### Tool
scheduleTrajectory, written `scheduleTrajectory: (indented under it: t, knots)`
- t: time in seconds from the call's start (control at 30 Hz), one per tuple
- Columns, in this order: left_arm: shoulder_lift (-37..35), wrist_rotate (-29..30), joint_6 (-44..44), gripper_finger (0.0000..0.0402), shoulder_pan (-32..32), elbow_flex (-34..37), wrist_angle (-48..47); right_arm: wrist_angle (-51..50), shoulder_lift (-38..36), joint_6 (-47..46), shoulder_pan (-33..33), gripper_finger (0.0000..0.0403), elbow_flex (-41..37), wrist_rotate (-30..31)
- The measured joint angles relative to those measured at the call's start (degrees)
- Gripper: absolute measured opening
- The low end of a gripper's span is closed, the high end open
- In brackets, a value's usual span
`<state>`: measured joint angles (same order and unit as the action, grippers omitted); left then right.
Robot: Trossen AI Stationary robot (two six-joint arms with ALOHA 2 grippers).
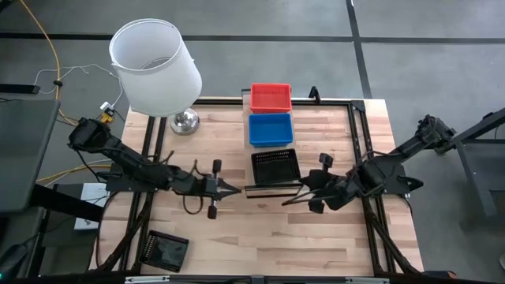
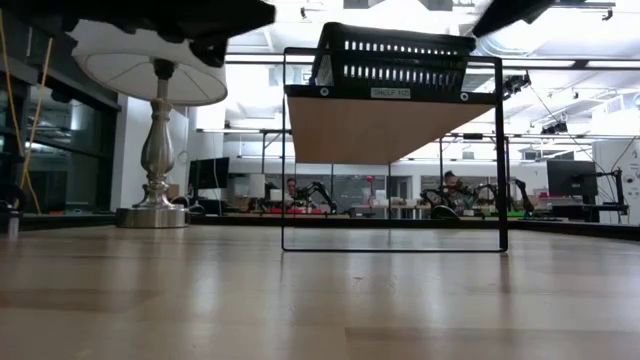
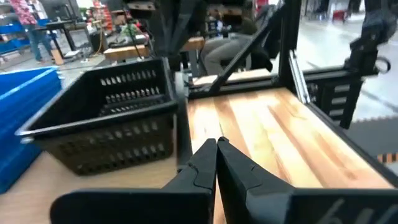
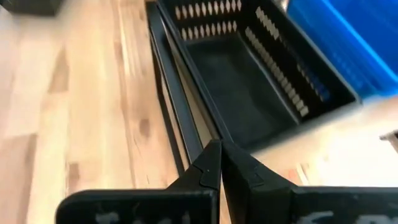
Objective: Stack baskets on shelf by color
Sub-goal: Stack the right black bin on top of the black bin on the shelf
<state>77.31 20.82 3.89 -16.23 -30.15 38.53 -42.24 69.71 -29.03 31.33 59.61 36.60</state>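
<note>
- Shelf: red basket, blue basket and black basket sit in a row, one colour per spot, judged as stack bases.
- Second black basket lies on the tabletop, near edge, unplaced.
- Left gripper and right gripper: fingers fully closed, empty, flanking the shelf end.
- Shelf label unreadable.

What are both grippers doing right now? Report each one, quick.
Left gripper: closed, holding nothing, beside the black basket.
Right gripper: closed, holding nothing, at the shelf edge by the same basket.
</note>
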Motion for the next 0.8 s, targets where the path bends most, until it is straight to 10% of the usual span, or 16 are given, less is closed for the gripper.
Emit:
scheduleTrajectory:
  t: [0.33,0.8]
  knots:
    - [10.1,0.7,0.4,0.0,-0.1,-9.6,1.7,-5.3,0.0,-5.6,0.7,0.0,0.0,4.2]
    - [17.6,18.7,-2.6,0.0,-0.4,-15.8,1.6,-5.4,0.0,-5.7,0.7,0.0,0.1,6.9]
